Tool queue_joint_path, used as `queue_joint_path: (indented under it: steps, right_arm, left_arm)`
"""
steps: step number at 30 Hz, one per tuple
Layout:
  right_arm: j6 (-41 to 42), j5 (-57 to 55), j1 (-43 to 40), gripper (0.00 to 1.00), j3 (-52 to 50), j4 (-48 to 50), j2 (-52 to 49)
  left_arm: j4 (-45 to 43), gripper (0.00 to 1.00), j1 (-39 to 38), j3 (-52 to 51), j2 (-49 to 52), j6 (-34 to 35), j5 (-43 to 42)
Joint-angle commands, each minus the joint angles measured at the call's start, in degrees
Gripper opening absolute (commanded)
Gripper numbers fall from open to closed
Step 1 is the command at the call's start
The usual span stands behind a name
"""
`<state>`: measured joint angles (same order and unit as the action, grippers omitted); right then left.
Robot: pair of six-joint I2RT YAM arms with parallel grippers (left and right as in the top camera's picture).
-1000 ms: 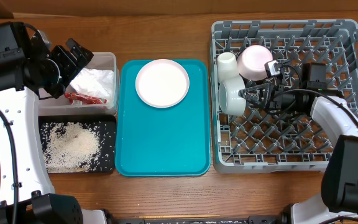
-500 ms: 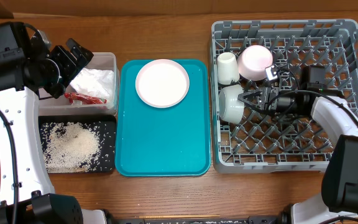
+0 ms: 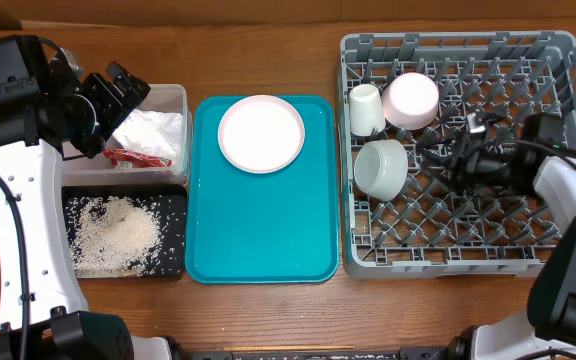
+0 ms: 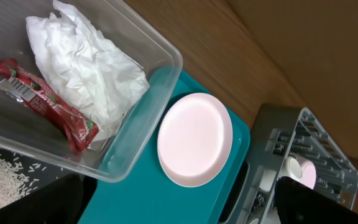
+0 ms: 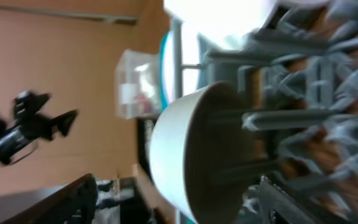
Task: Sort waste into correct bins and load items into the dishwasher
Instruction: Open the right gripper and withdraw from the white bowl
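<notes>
Wooden desk carries everything. Inside the rack, the right gripper hangs spread and empty, just apart from the grey-white bowl, which sits among the pegs — braced there, by my reading. The cup and pink bowl share that side of the rack. Just outside it, the plate lies on the teal tray — probably next to load. Farthest from the rack, the left gripper hovers spread and empty over the tub holding the napkin and wrapper.
</notes>
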<state>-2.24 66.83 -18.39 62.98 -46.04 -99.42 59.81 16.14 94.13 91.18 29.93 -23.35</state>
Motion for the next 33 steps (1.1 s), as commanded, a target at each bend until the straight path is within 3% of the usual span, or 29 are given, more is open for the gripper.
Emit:
queue_joint_path:
  steps: [1,7,12,19,24,33]
  right_arm:
    - [3.7,-13.6,-0.2,0.86,7.7,-2.9,5.5]
    - [5.6,-26.1,3.5,0.88,18.3,-10.1,10.1]
    - [5.5,-29.7,15.1,0.86,21.3,-12.6,13.3]
    - [5.6,-39.2,29.1,0.57,18.8,-15.9,12.2]
    - [10.5,-50.6,33.9,0.58,14.6,-15.9,10.7]
    - [13.1,-56.5,34.0,0.66,12.6,-14.3,8.9]
  left_arm:
    - [0.0,1.00,0.0,1.0,-0.9,0.5,0.2]
    - [0.0,1.00,0.0,1.0,-0.9,0.5,0.2]
    - [0.0,1.00,0.0,1.0,-0.9,0.5,0.2]
    - [0.0,1.00,0.0,1.0,-0.9,0.5,0.2]
    - [0.0,1.00,0.0,1.0,-0.9,0.5,0.2]
    - [0.0,1.00,0.0,1.0,-0.9,0.5,0.2]
